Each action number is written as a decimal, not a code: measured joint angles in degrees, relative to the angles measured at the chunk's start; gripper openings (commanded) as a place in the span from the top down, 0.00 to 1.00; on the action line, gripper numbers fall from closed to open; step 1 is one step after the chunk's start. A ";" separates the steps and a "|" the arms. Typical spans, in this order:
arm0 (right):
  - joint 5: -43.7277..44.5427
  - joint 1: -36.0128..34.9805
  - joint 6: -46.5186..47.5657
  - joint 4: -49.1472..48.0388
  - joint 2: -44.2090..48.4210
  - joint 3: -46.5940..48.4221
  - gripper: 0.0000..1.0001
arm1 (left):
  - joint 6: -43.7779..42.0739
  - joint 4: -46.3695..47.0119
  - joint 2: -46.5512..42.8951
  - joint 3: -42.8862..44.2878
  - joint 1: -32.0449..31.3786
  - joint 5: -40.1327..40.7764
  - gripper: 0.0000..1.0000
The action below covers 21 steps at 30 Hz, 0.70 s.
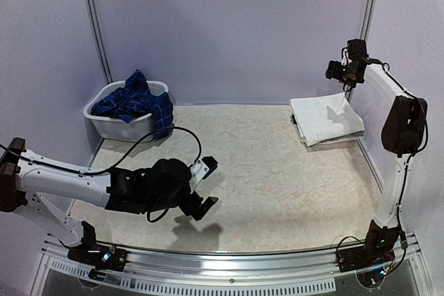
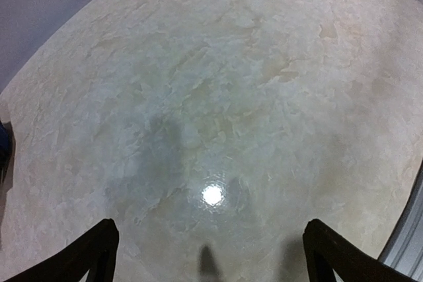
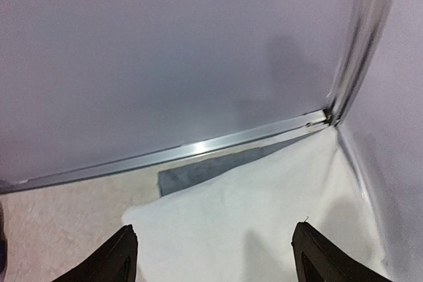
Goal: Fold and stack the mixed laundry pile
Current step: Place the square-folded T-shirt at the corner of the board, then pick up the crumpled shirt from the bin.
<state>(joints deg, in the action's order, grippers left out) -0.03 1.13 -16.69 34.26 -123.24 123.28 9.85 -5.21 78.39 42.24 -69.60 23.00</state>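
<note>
**Both arms empty: several pieces stacked, the rest in the basket**

Right fingers (image 3: pixel 121 259): spread wide, nothing between them. They hang over a folded white garment (image 3: pixel 264 219) that lies flat in the far right corner of the bench (image 1: pixel 277 185), tight to the wall rail. The corner looks like the chosen stacking spot, out of the working space.

Left fingers (image 2: pixel 86 255): also wide and empty, poised low over bare bench near the front left. My reading is that this arm waits in the open middle, where the next piece can be spread.

The rest of the laundry is a navy plaid shirt (image 1: pixel 135 98), with a plainer blue fold showing at its top, heaped in the white plastic basket (image 1: pixel 114 129) at the far left. That is well apart from both arms, but much of the task looks done.

Views compared:
- The right wrist view shows a slate-grey layer (image 3: pixel 198 171) peeking out under the white garment's far edge. From above it is only a thin dark line.
- The top view alone shows the basket and how high the right arm stands.
- The left wrist view gives mostly bench, lamp glare and shadow.
</note>
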 measured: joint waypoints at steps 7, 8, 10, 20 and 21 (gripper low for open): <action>-2.99 -8.74 -0.98 -3.37 8.28 -10.56 0.01 | 0.94 -0.70 -3.04 0.00 -0.04 4.24 0.00; -3.30 -10.29 -0.90 -4.24 10.03 -12.07 0.01 | 1.05 -0.94 -3.45 -0.02 -0.04 4.83 0.00; -3.58 -12.70 -0.83 -5.33 13.27 -14.45 0.01 | 1.27 -1.44 -4.11 -0.02 -0.04 6.08 0.00; -3.85 -20.79 -1.33 -16.31 32.74 -37.20 0.01 | 2.80 -6.64 -6.78 3.21 1.25 14.64 0.00; -3.89 -21.11 -1.55 -16.98 33.83 -38.95 0.01 | 2.82 -6.80 -6.82 3.93 1.79 15.39 0.00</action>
<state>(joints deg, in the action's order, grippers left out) -3.92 -19.99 -18.24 17.28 -89.41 84.33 12.67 -12.01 71.57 46.17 -67.81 38.39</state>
